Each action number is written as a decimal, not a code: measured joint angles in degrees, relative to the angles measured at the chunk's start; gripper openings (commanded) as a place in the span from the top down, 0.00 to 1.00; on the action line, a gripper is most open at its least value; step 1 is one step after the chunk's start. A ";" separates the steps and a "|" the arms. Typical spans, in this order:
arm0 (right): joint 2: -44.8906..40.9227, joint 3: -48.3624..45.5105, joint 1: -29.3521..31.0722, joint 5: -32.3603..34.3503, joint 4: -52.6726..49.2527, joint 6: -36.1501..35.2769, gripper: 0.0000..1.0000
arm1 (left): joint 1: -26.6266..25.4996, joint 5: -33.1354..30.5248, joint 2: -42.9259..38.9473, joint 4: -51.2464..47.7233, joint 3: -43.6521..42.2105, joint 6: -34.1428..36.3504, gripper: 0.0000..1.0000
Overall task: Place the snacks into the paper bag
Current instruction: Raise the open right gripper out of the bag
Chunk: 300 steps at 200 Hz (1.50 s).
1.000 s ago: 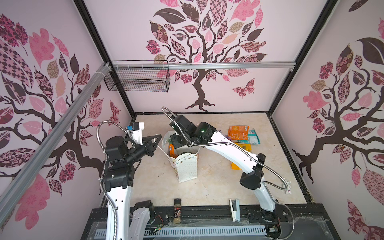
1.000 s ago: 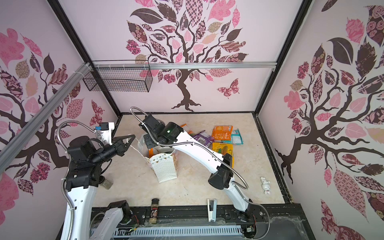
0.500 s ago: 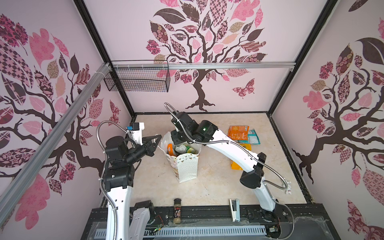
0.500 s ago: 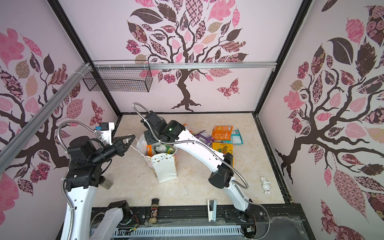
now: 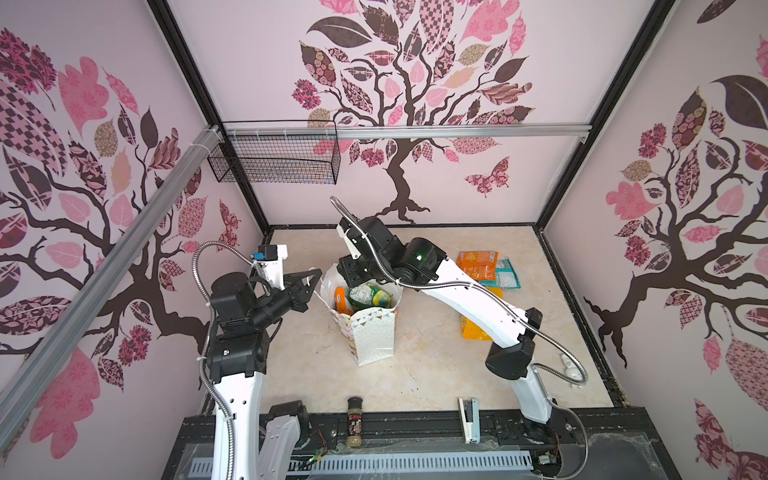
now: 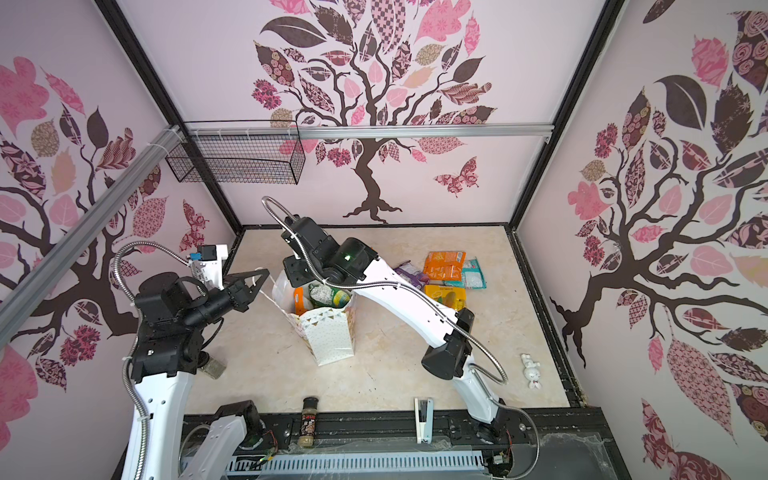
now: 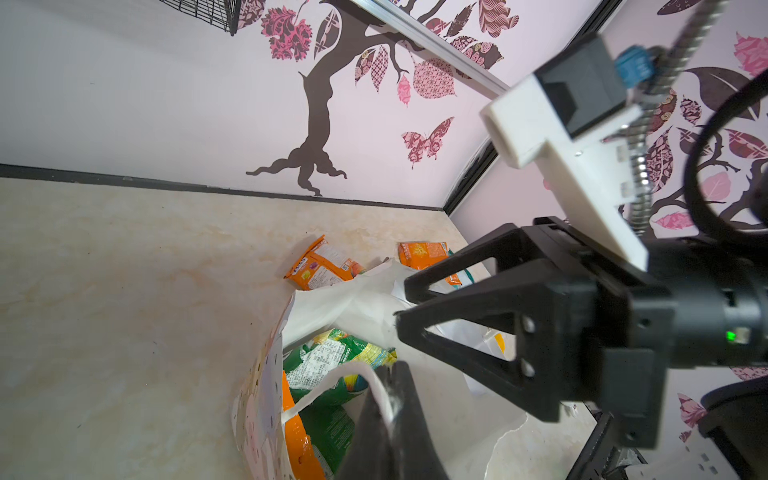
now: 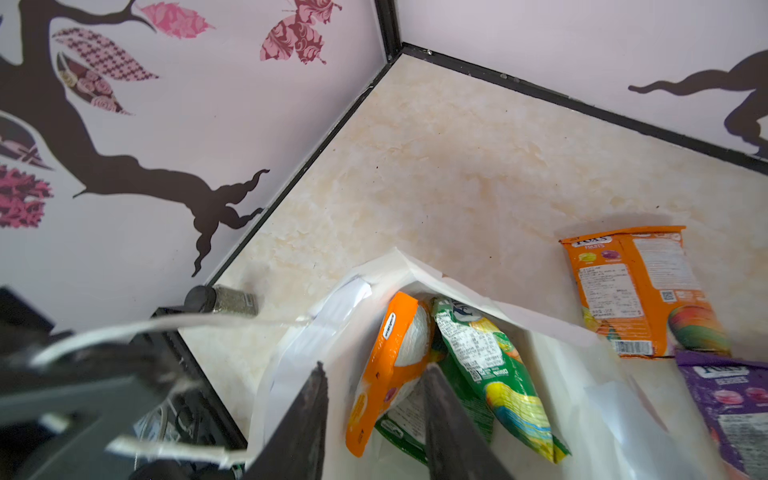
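I see the left gripper [image 7: 390, 388] clamped on the white handle of the paper bag [image 5: 374, 337]. The bag is upright mid-table [image 5: 436, 374], mouth open. The right gripper [image 8: 376, 368] is over the mouth, jaws apart, gripping nothing. 2 green packets [image 8: 490, 365] and 1 orange packet [image 8: 388, 332] are inside. Two more orange packets [image 6: 444, 266], the teal packet [image 6: 473, 279], yellow packet [image 6: 440, 296] and purple packet [image 6: 409, 272] lie right of the bag.

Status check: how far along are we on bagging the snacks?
Done: at least an orange packet and two green packets sit inside the paper bag.
In hand: the left hand pinches the bag's cord handle; the right hand hovers open above the bag's mouth, empty.
Left: two loose orange packets, a teal packet, yellow packet and purple packet lie on the table.
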 measured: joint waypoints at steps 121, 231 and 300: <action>-42.80 -52.11 2.45 11.30 15.78 -2.32 0.37 | 0.09 -0.87 -0.55 -0.85 0.00 1.25 1.00; -34.93 -56.30 0.76 14.67 20.24 -2.67 0.55 | 0.09 -2.16 -0.63 -1.22 0.00 1.25 1.00; -34.49 -56.30 -0.33 15.34 22.86 -3.02 1.00 | 0.13 -4.61 -0.63 -2.08 0.00 1.31 1.00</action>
